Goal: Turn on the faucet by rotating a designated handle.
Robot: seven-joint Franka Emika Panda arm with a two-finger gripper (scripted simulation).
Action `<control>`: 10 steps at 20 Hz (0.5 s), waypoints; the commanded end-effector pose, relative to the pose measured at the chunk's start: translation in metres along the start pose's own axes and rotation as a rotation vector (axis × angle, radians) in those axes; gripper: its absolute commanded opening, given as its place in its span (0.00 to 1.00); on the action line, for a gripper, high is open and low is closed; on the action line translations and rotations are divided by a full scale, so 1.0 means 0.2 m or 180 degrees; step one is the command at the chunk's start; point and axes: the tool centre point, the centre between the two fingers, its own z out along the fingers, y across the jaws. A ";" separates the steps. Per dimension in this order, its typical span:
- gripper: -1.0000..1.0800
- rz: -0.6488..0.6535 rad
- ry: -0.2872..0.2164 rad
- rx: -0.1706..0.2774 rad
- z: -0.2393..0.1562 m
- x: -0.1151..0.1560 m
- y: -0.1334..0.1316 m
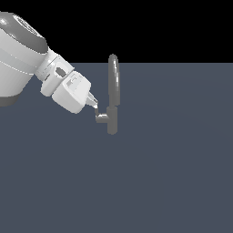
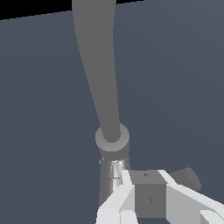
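The grey faucet (image 1: 113,91) stands upright, its tall arched spout (image 2: 98,65) rising from a short cylindrical body (image 2: 113,144). The handle (image 1: 101,118) is a small grey lever on a short side stub, on the exterior view's left of the body. My gripper (image 1: 94,106) comes down on it from the exterior view's upper left. In the wrist view my gripper (image 2: 143,176) has its white fingers (image 2: 117,199) on either side of the grey handle block (image 2: 149,199) and appears to touch both its sides. The stub's end (image 2: 189,177) shows just past it.
The faucet stands on a flat blue-grey floor (image 1: 159,173). The white arm (image 1: 27,59) fills the exterior view's upper left. Nothing else is in view.
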 end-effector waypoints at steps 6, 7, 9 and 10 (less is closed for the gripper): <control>0.00 -0.0016 0.0021 -0.0079 0.06 -0.02 0.16; 0.00 -0.0029 0.0010 -0.0005 0.01 -0.03 0.11; 0.00 -0.0027 0.0012 -0.0017 0.05 -0.06 0.14; 0.00 -0.0026 0.0013 -0.0023 0.06 -0.07 0.16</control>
